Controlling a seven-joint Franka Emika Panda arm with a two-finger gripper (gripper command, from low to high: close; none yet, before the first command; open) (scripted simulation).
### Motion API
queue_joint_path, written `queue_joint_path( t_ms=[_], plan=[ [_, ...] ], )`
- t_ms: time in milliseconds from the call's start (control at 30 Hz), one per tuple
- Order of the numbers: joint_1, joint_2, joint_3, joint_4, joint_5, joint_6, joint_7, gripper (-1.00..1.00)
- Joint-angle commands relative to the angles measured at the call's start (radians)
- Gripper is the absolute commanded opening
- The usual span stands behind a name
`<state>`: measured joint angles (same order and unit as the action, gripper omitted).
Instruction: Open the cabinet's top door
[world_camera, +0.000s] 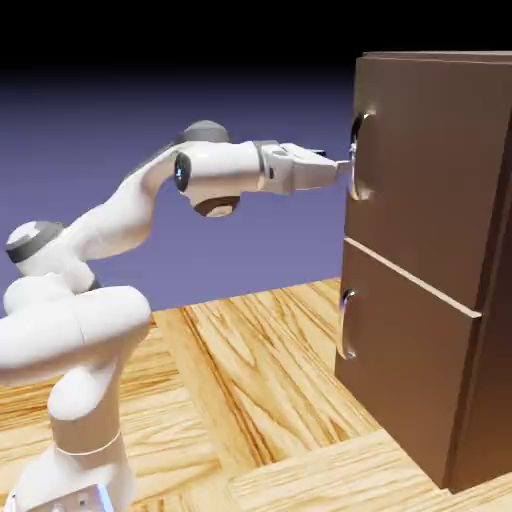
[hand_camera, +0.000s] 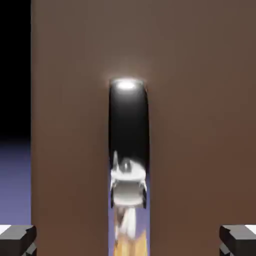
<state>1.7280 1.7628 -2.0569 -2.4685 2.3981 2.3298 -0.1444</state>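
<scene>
The dark-brown cabinet stands at the exterior view's right. Its top door lies flush and shut, with a curved silver handle near its left edge. My gripper reaches level from the left, and its tips are right at that handle. In the hand view the top door fills the picture. The handle runs upright in the middle. My gripper is open wide, and its grey fingertips stand far to either side of the handle. They do not touch the handle.
Below the top door is the shorter lower door with its own silver handle. The wooden table lies under the arm. In the hand view the door's left edge meets the dark backdrop.
</scene>
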Motion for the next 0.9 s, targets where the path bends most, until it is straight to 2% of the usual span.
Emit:
queue_joint_path(
  t_ms=[0,33,67,100,500,867],
  plan=[
    [-0.041,0.0,0.007,0.034,0.02,-0.005,0.005,0.0],
    [-0.046,0.0,0.008,0.039,0.023,-0.006,0.005,0.0],
    [-0.046,0.0,0.008,0.039,0.023,-0.006,0.005,-1.0],
    [-0.046,0.0,0.008,0.039,0.023,-0.006,0.005,-1.0],
    [0.083,-0.048,-0.195,-0.319,0.046,-0.522,-0.272,-1.0],
    [-0.016,-0.229,-0.46,-0.439,-0.157,-1.001,-0.484,-1.0]
  ],
)
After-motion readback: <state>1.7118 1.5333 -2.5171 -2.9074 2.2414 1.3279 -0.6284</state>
